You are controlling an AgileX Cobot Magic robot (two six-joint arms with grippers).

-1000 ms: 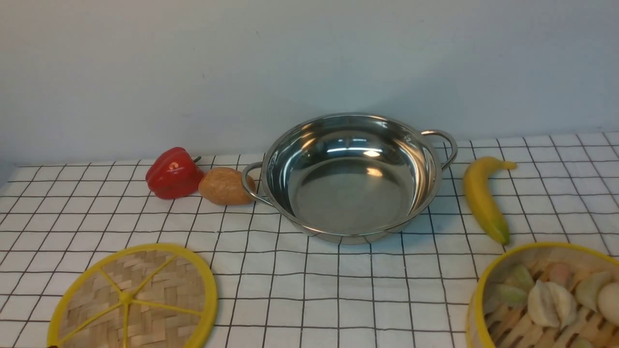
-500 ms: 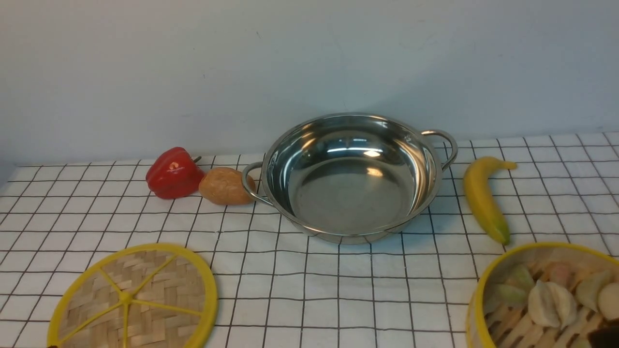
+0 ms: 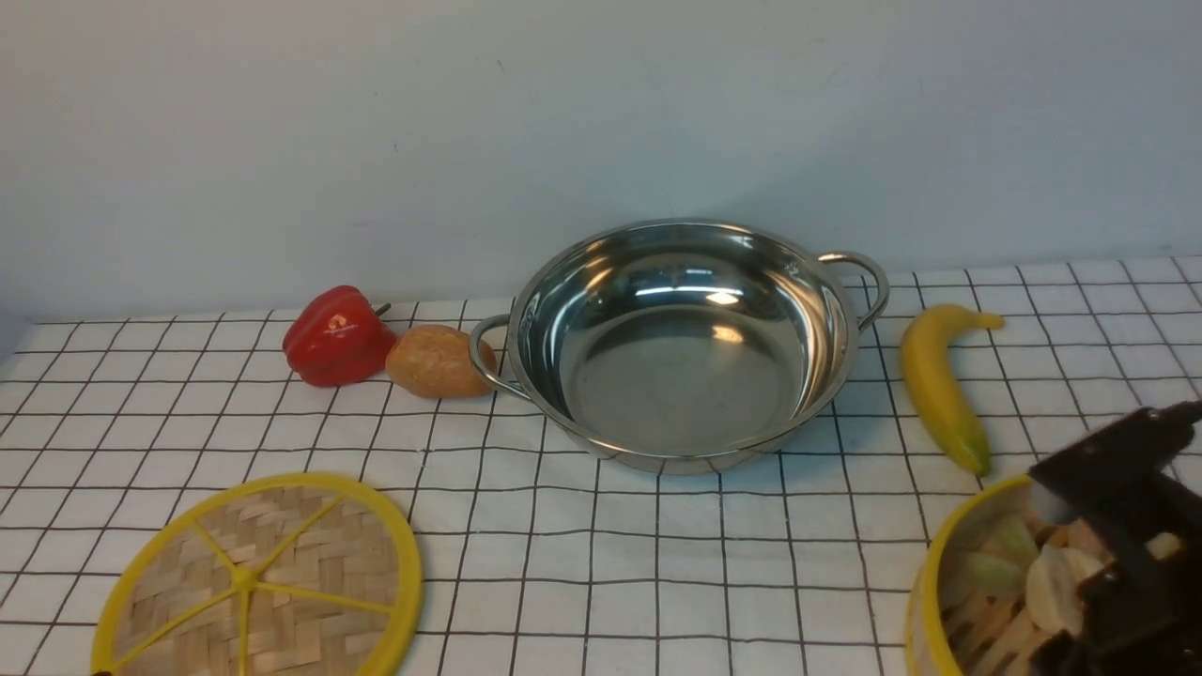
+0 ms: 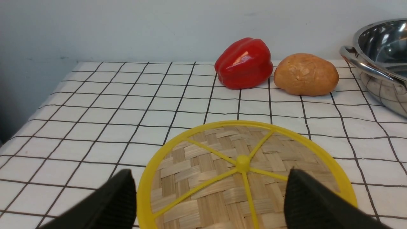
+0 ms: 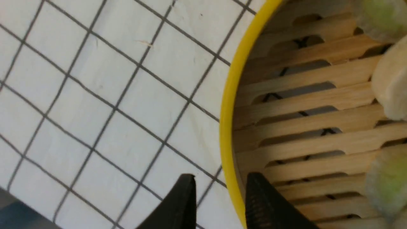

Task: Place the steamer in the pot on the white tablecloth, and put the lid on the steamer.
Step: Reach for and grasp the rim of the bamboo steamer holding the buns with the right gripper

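On white tablecloth [image 3: 601, 563] | steamer [image 3: 923, 577]: yellow rim, slatted floor, pale dumplings [image 3: 1052, 587]

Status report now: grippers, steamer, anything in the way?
Left gripper open, near lid. Right gripper open, jaws coming down above steamer rim, not closed. Pot empty; banana close beside the route.

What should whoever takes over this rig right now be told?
Left gripper: open, poised at the near edge of the lid, holding nothing.
Right gripper: open, jaws still above the yellow rim of the steamer, moving down toward it; not closed on it.
Things: the pot is empty at the middle of the white tablecloth; the steamer with its dumplings is at the near right; the lid lies flat at the near left.
Done: nothing placed yet.
To do: grip the steamer, set it in the pot, then put the lid on it.
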